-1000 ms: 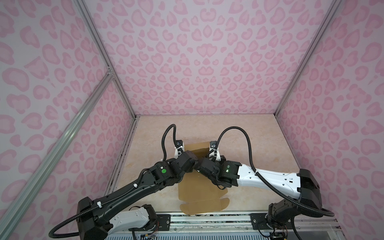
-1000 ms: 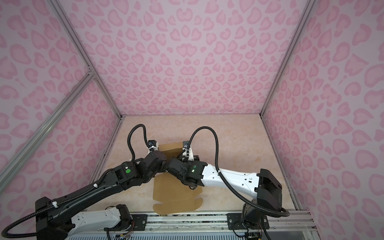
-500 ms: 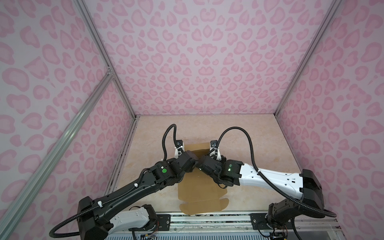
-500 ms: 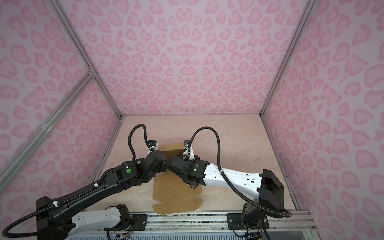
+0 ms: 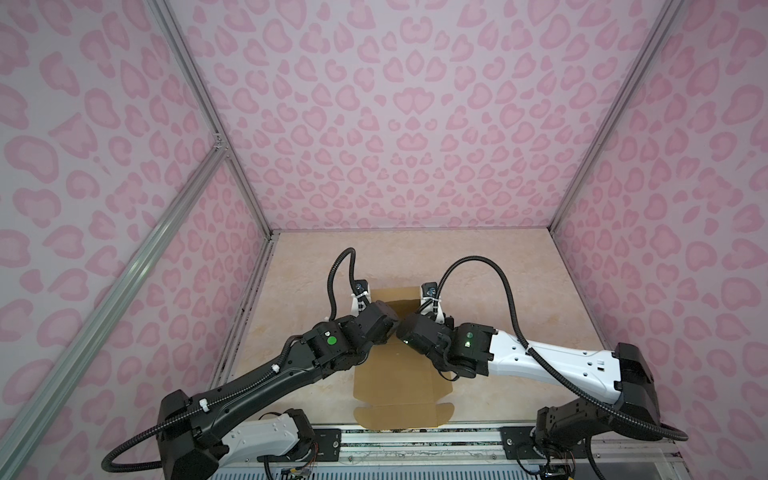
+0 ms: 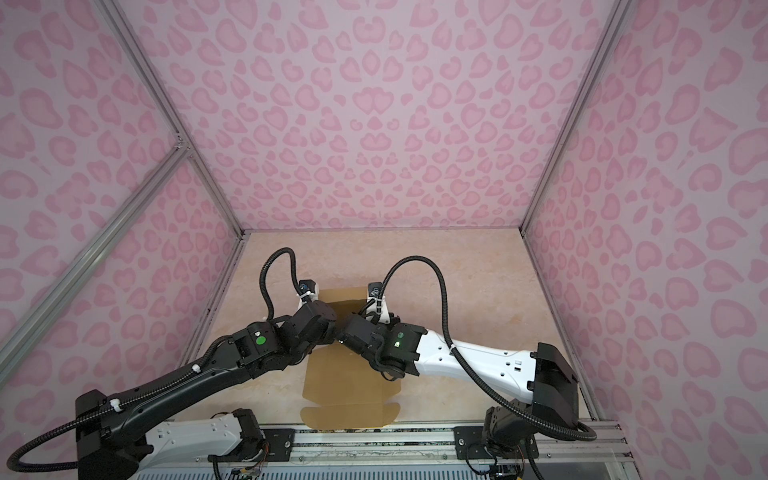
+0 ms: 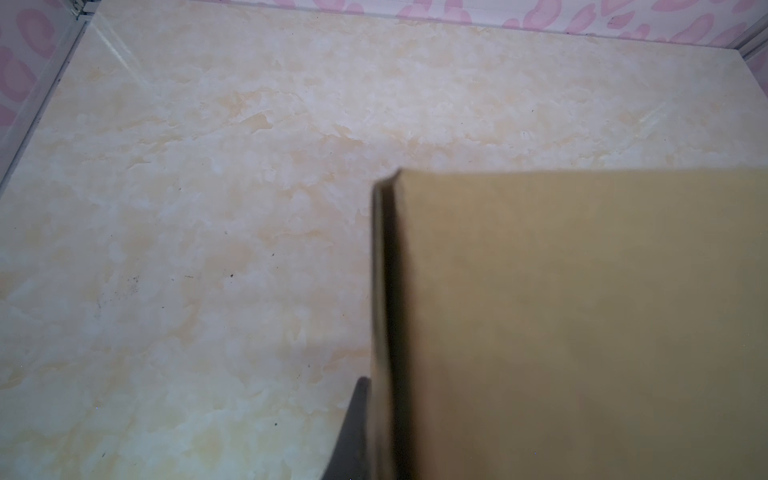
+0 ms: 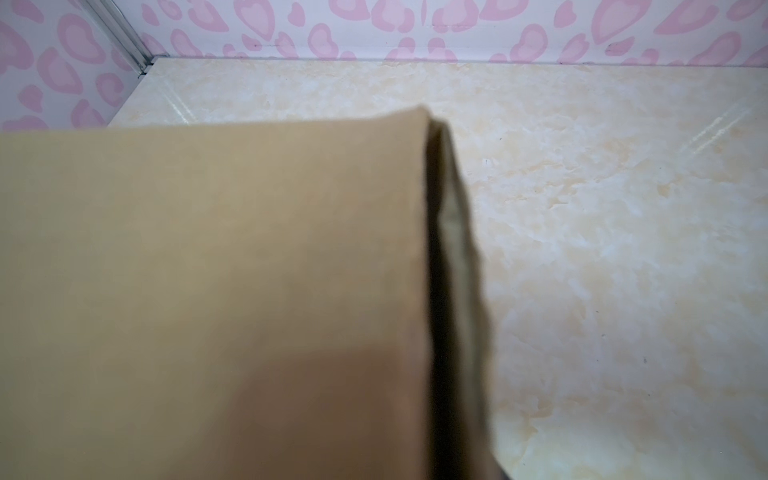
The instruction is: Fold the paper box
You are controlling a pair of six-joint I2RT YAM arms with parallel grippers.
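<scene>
Brown kraft cardboard paper box (image 5: 399, 386), a die-cut sheet partly folded, lies on the cream marbled table (image 5: 498, 270) just beyond the metal rail (image 5: 415, 440) at the near edge, between the two arm bases. Its nearest part is a flap with rounded corners, flat on the table. Behind it a flat rectangular panel runs away from the rail and passes under the two wrists, which nearly meet above it. Beyond the wrists a further panel stands raised. The dark left pincer (image 7: 372, 453) is clenched on the box's folded left side edge: one dark finger (image 7: 353, 432) lies against its outer face, the other hidden behind cardboard. The dark right pincer (image 5: 411, 330) sits at the opposite side edge, where a doubled flap gapes slightly; whether it is grasping or released cannot be told. Farther off, bare table reaches the pink heart-patterned back wall (image 5: 395, 124).
</scene>
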